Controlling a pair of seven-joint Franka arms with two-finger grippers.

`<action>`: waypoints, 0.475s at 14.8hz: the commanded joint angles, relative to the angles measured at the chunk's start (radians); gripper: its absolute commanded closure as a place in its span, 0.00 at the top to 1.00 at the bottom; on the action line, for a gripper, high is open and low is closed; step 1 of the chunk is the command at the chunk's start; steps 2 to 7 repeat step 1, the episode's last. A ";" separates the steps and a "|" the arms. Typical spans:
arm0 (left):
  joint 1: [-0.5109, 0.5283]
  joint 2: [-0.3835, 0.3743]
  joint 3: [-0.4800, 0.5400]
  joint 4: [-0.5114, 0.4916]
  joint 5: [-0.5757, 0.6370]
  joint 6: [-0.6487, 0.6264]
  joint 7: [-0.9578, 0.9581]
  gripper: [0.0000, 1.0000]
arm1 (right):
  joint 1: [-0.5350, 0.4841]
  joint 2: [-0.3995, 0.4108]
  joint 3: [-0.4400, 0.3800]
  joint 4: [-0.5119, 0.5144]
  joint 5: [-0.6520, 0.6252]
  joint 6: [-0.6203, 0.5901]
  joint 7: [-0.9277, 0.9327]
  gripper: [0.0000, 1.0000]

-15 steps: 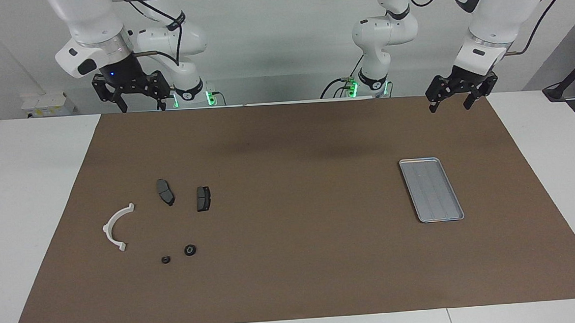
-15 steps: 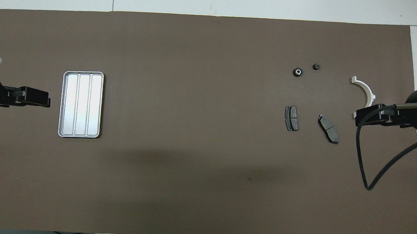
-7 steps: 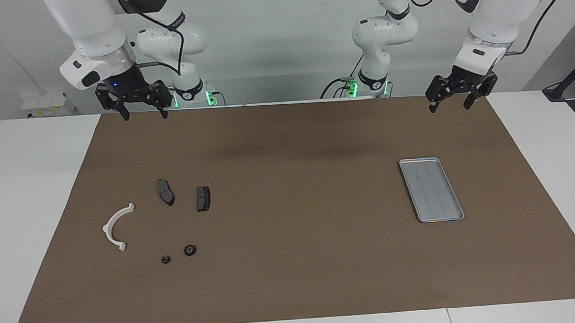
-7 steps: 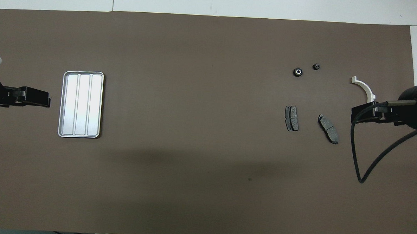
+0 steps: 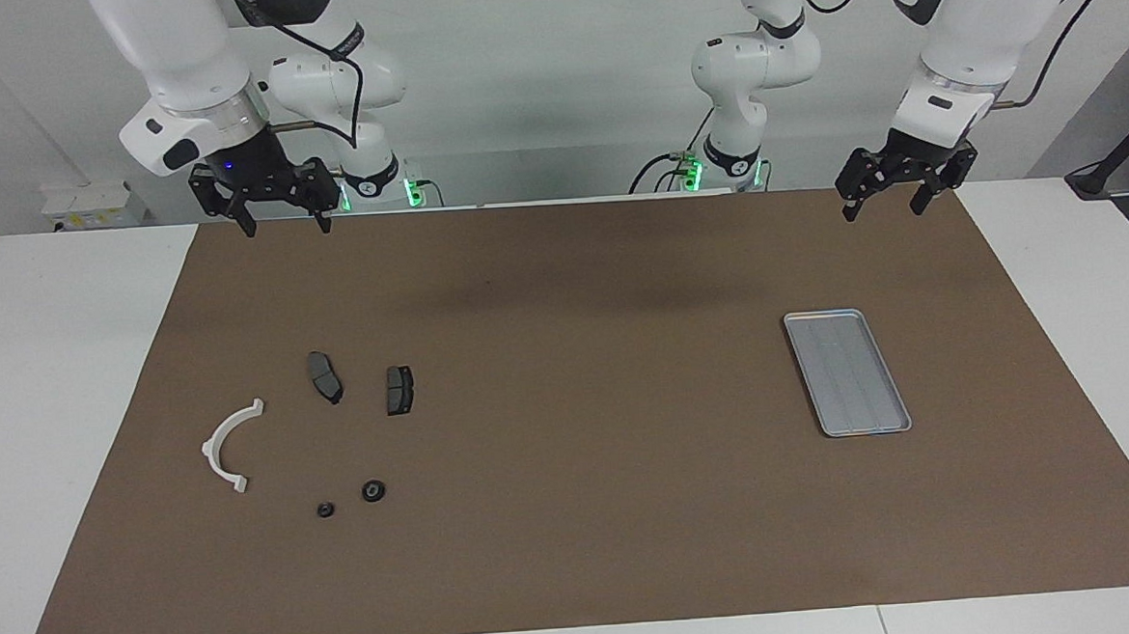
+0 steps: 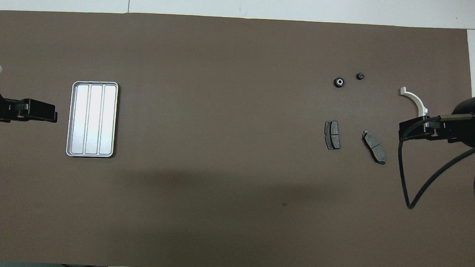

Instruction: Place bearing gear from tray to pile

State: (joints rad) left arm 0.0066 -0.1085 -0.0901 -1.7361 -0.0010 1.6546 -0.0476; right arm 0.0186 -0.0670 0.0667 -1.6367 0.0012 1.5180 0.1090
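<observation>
The silver ribbed tray lies empty toward the left arm's end of the brown mat. The pile lies toward the right arm's end: a white half-ring bracket and two dark brake pads. A black bearing gear with a pale centre lies on the mat beside them, farther from the robots than the pads. My right gripper is open and empty, raised over the right arm's end of the mat. My left gripper is open and empty, raised, and waits.
A smaller black round part lies beside the bearing gear. The brown mat covers most of the white table. A black cable hangs from the right arm.
My right gripper has shifted a little toward the table's middle and lowered slightly. The left arm and all the parts have not moved.
</observation>
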 commanded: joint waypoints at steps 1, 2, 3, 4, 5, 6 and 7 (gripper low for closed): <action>-0.005 -0.030 0.006 -0.026 -0.002 -0.001 0.003 1.00 | -0.019 -0.013 0.010 -0.018 0.008 0.018 -0.026 1.00; -0.005 -0.030 0.006 -0.026 -0.002 -0.001 0.003 1.00 | -0.019 -0.013 0.010 -0.018 0.008 0.018 -0.026 1.00; -0.005 -0.030 0.006 -0.026 -0.002 -0.001 0.003 1.00 | -0.019 -0.013 0.010 -0.018 0.008 0.018 -0.026 1.00; -0.005 -0.030 0.006 -0.026 -0.002 -0.001 0.003 1.00 | -0.019 -0.013 0.010 -0.018 0.008 0.018 -0.026 1.00; -0.005 -0.030 0.006 -0.026 -0.002 -0.001 0.003 1.00 | -0.019 -0.013 0.010 -0.018 0.008 0.018 -0.026 1.00; -0.005 -0.030 0.006 -0.026 -0.002 -0.001 0.003 1.00 | -0.019 -0.013 0.010 -0.018 0.008 0.018 -0.026 1.00; -0.005 -0.030 0.006 -0.026 -0.002 -0.001 0.003 1.00 | -0.019 -0.013 0.010 -0.018 0.008 0.018 -0.026 1.00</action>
